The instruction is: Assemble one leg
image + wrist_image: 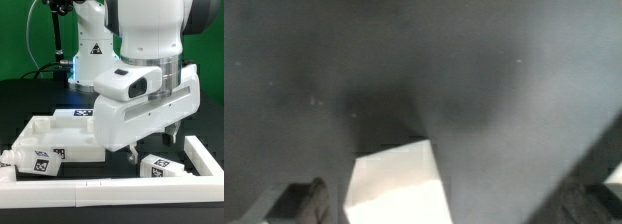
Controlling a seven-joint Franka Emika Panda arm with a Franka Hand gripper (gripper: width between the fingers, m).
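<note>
A small white leg [166,166] with a black-and-white tag lies on the black table at the exterior view's lower right. My gripper [157,142] hangs just above the table between this leg and the large white tray-like tabletop [50,133] on the exterior view's left. Its dark fingers stand well apart and hold nothing. In the wrist view my gripper [455,197] hangs over the dark table, and the end of a white part [395,185] lies between the fingers, close to one finger [304,202]. I cannot tell which part it is.
A longer white tagged piece with a rounded end [30,160] lies at the front left, beside the tabletop. Another tagged white piece [78,115] lies behind the tabletop. A white raised border [110,188] runs along the front, and a white bar [205,156] along the right.
</note>
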